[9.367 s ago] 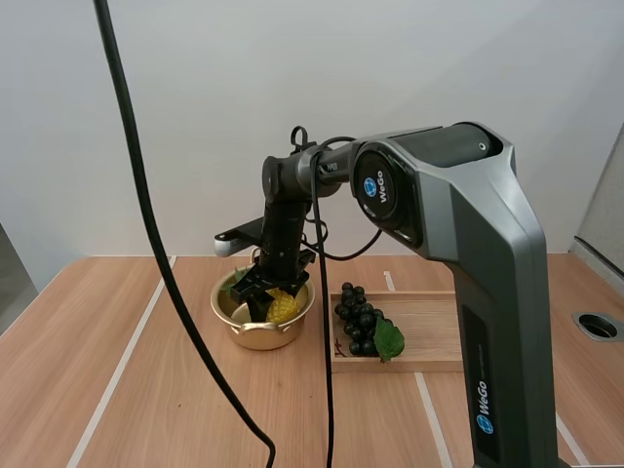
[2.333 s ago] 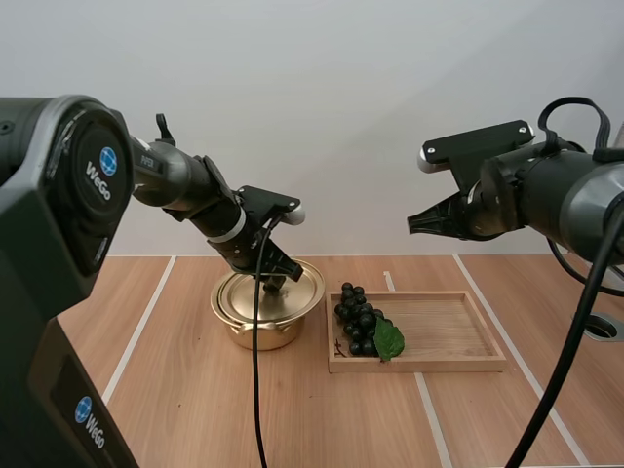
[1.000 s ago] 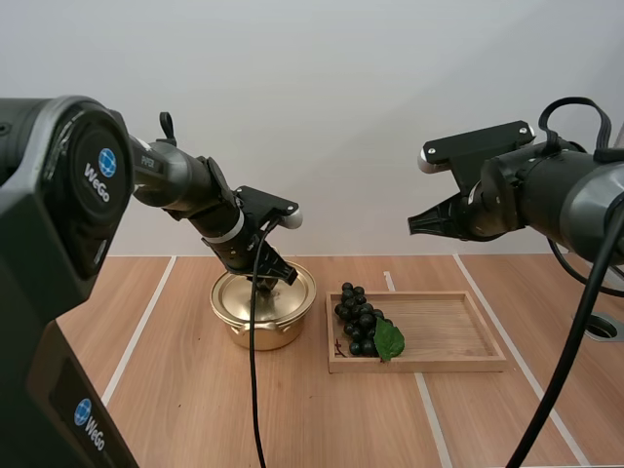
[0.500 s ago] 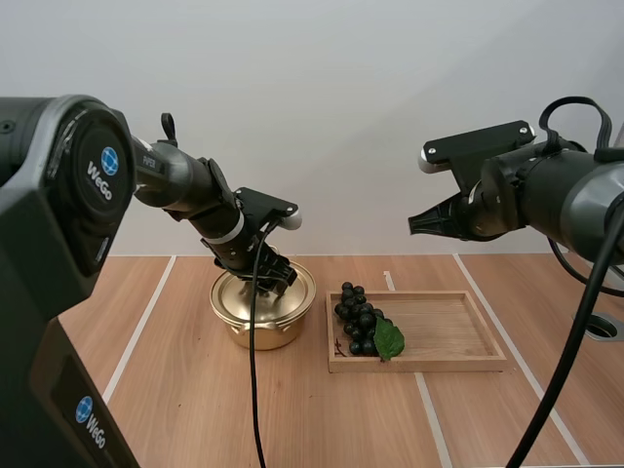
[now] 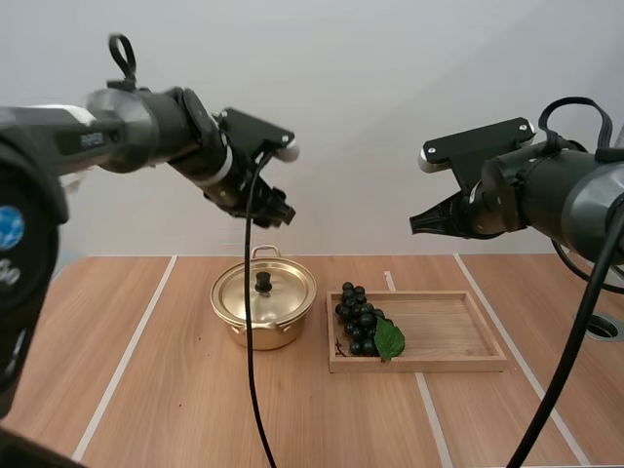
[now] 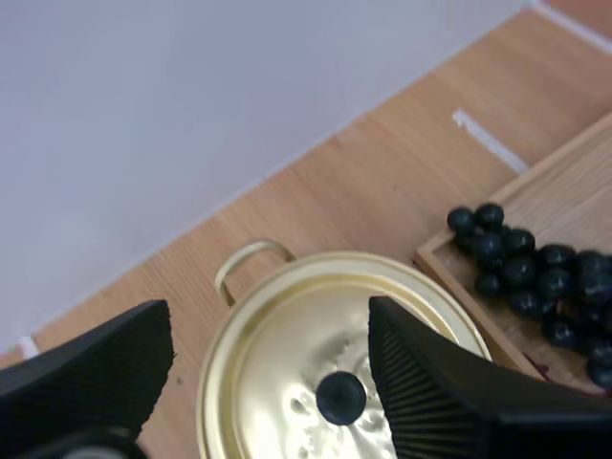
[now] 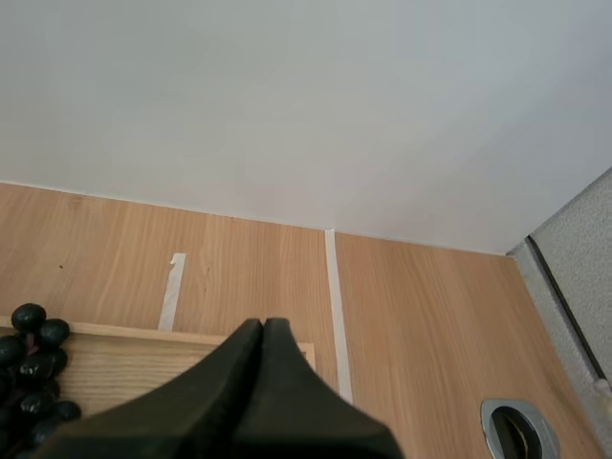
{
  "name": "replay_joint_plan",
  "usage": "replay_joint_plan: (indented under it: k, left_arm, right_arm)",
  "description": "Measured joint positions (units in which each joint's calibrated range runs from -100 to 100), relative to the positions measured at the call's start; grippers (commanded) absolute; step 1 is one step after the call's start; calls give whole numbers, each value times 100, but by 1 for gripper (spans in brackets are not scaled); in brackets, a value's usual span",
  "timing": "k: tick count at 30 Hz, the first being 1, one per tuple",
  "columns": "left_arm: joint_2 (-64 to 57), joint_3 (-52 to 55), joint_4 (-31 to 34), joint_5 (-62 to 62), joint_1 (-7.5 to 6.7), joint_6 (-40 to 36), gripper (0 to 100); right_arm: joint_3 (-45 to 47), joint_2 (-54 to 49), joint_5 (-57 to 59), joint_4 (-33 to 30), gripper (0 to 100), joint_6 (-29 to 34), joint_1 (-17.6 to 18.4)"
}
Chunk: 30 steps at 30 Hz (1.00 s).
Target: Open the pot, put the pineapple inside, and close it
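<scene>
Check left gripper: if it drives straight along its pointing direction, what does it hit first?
Probably the pot lid, near its knob; the open left gripper hangs above, framing both. Depth is uncertain.

table (image 5: 166,390): light wood with a long straight grain, its far edge meeting the wall.
wall (image 5: 390,88): plain, pale grey-white, rising straight behind the table.
white lines (image 5: 122,366): thin strips running front to back along the tabletop, well apart from each other.
grey panel (image 5: 606,195): speckled, standing at the table's right side.
round hole (image 5: 597,326): metal-ringed, set in the tabletop near the panel.
light: soft and even, shadows faint.
</scene>
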Motion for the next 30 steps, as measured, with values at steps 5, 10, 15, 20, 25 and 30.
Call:
replay_joint_plan:
  k: [5, 10, 15, 20, 25, 30]
  left_arm:
    - [-1249, -544, 10, 63, 0, -45, 0]
    - [-2324, -861, 10, -138, 0, -165, 0]
    - [-3126, -960, 10, -162, 214, -519, 0]
    - [-3932, -960, 22, -297, 423, -802, 0]
    - [-5010, -960, 66, -399, 441, -1089, 0]
    - [-5933, -975, 1031, -399, 441, -2041, 0]
  right_arm:
    - [0, -83, -181, -20, 0, 0, 0]
    - [-133, -541, -203, -32, 0, 23, 0]
    - [-649, -1220, -254, -32, 0, 56, 0]
    - [-1162, -1824, -78, -44, 0, 88, 0]
    - [-1453, -2358, 359, -142, 0, 88, 0]
    - [-1520, -3314, -185, -110, 0, 88, 0]
